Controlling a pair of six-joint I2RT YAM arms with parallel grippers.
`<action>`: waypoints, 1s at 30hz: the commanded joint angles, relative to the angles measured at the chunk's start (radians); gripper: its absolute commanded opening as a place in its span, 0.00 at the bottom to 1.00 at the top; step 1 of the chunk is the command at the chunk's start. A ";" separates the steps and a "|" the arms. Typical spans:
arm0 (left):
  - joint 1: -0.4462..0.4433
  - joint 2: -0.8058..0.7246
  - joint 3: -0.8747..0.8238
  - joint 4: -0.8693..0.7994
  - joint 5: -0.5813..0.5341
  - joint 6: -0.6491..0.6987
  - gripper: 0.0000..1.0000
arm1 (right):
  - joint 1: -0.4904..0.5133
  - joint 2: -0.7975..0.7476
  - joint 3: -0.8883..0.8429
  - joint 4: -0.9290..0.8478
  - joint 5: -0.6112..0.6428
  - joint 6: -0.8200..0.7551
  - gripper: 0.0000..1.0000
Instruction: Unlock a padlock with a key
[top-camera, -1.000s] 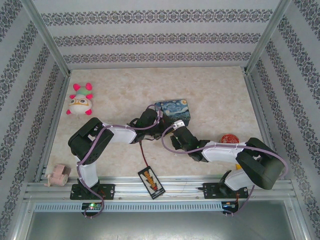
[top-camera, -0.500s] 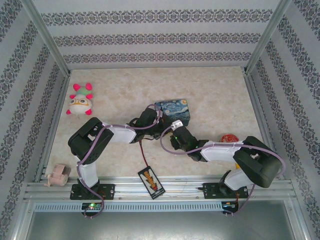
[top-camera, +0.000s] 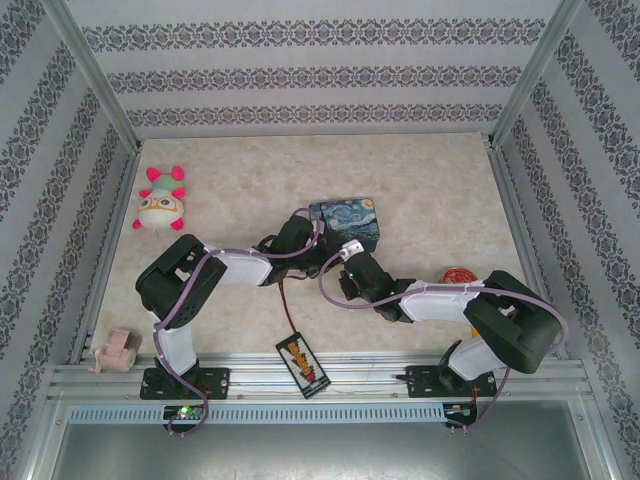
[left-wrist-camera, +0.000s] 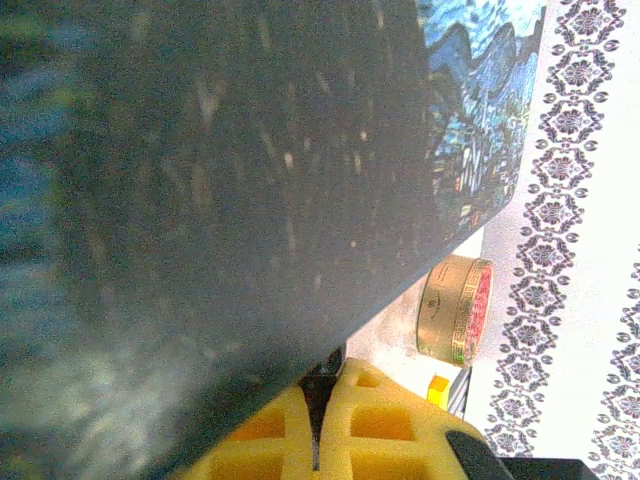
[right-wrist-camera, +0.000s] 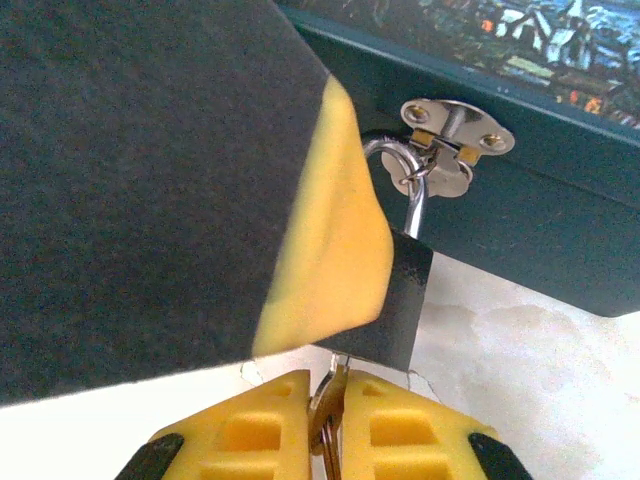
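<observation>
The small dark padlock (right-wrist-camera: 398, 300) hangs by its silvery shackle (right-wrist-camera: 412, 212) from the hasp (right-wrist-camera: 455, 135) on the starry-night tin (top-camera: 348, 222). My left gripper (top-camera: 308, 243) is shut on the padlock body, with one yellow pad (right-wrist-camera: 330, 250) pressed against its side. In the left wrist view the pads (left-wrist-camera: 380, 420) sit nearly together with a dark sliver between them. My right gripper (right-wrist-camera: 335, 385) is shut on a metal key (right-wrist-camera: 325, 420), whose tip touches the underside of the padlock. From above, the right gripper (top-camera: 345, 264) sits just below the tin's front.
A round gold tin with a red lid (top-camera: 458, 276) lies right of the grippers. A flat black pack with an orange label (top-camera: 302, 365) and red wire lies near the front edge. A plush toy (top-camera: 160, 205) sits far left and a pink object (top-camera: 115, 350) at the front left.
The right arm has crept left and forward, bringing the key up to the padlock. The left arm has held still on the lock.
</observation>
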 joint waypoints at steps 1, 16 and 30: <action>0.007 -0.048 0.021 0.008 0.031 0.026 0.00 | -0.017 -0.022 -0.005 -0.003 0.011 0.006 0.10; 0.007 -0.060 -0.005 0.038 0.044 0.011 0.00 | -0.022 -0.008 0.012 -0.007 -0.034 0.012 0.00; 0.007 -0.064 -0.016 0.000 0.029 0.043 0.00 | -0.122 -0.026 -0.020 0.016 -0.251 0.085 0.00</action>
